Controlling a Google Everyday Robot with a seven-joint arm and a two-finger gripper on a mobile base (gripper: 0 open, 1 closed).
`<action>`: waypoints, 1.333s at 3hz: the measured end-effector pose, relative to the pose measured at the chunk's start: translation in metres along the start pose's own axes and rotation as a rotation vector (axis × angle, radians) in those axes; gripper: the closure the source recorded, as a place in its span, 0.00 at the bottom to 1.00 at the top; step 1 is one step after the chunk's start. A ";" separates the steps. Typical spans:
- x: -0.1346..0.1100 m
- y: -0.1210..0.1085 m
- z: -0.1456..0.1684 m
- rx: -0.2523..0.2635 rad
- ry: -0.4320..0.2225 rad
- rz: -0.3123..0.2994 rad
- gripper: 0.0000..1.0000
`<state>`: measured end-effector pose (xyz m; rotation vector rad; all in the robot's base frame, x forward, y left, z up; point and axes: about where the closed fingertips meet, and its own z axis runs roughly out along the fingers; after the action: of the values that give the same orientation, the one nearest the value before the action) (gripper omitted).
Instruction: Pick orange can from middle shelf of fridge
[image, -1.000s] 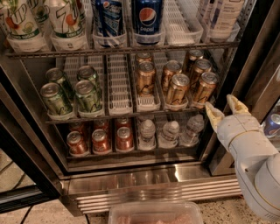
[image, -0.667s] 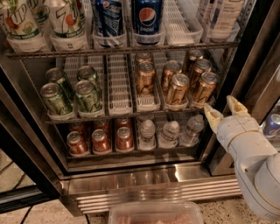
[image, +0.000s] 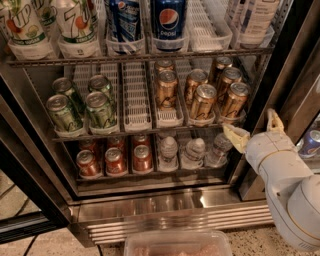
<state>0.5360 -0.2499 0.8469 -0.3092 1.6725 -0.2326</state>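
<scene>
Gripper (image: 254, 129), fingers spread with nothing between them, sits low at the right of the open fridge (image: 175, 220). It is just in front of the dark door frame (image: 292, 80) and below the front edge of the middle shelf (image: 136, 102). We mark the nearest orange can (image: 234, 99), upright at the front of the rightmost lane, with a like can (image: 202, 101) in the lane just beside it and others behind.

We judge four hazards:
- Rising straight from here, the left finger could catch the shelf's front edge.
- The cans stand close, so a spread finger may push the neighbour or wedge between lanes instead of straddling one can.
- The arm (image: 292, 200) is bulky and near the frame, so an inward swing could strike it.
- A smooth can gripped off-centre may slip.
</scene>
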 end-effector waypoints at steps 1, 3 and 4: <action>0.000 0.000 0.000 0.000 0.000 0.001 0.25; -0.003 0.016 0.004 0.038 0.004 0.132 0.39; -0.008 0.023 0.008 0.056 -0.006 0.179 0.40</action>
<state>0.5432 -0.2252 0.8456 -0.1169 1.6732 -0.1441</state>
